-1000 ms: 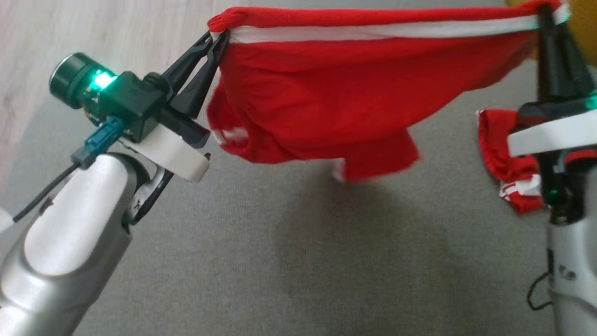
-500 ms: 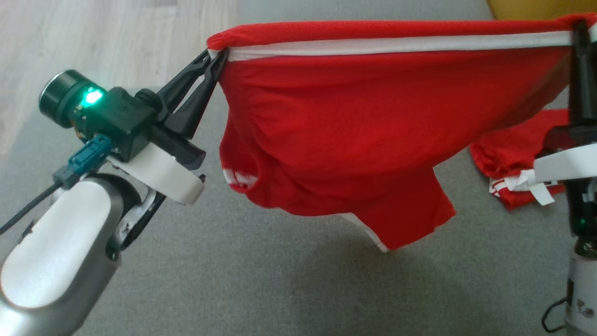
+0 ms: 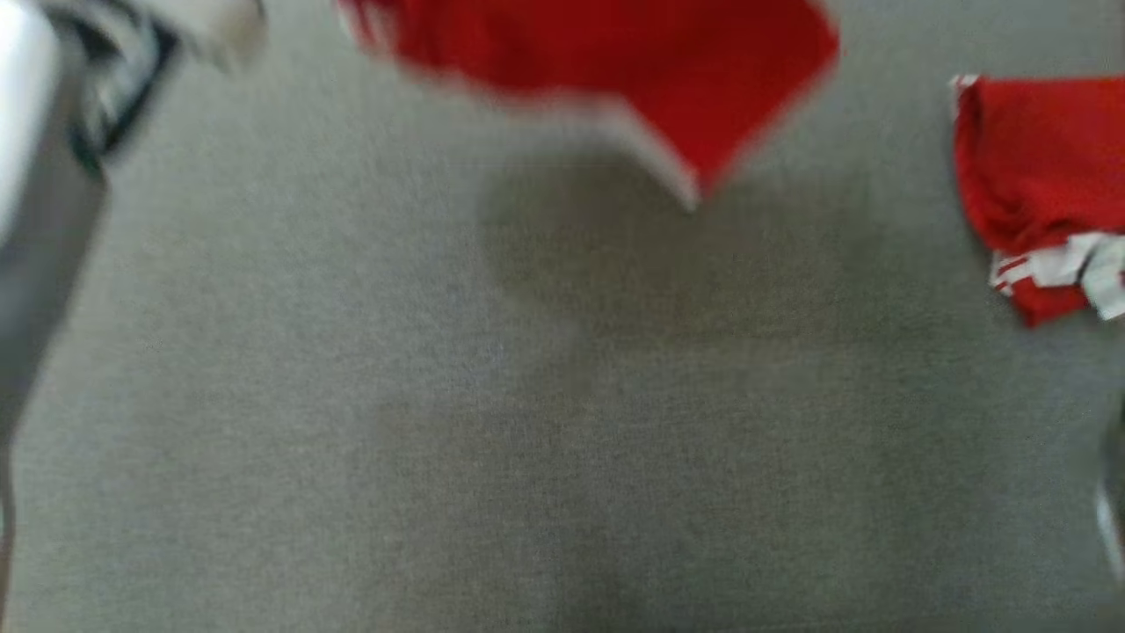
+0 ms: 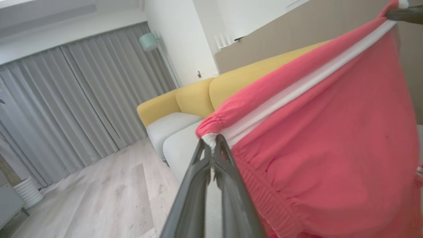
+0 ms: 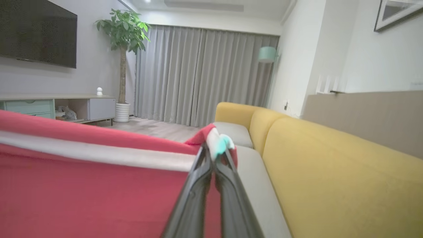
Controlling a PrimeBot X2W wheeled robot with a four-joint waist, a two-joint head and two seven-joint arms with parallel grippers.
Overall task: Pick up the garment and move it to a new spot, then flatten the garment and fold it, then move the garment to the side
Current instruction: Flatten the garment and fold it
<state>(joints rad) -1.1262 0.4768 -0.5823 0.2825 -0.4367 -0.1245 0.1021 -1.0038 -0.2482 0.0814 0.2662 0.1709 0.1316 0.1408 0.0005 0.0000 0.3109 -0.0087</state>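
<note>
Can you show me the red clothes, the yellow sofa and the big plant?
red garment (image 4: 317, 148), left wrist view, on its hanging red cloth.
yellow sofa (image 5: 330, 158), right wrist view, on its backrest.
plant (image 5: 124, 29), right wrist view, on its leaves.

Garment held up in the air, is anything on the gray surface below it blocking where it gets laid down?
Nothing visible directly beneath the garment; the gray surface is bare there. A crumpled red cloth lies off to the right.
</note>
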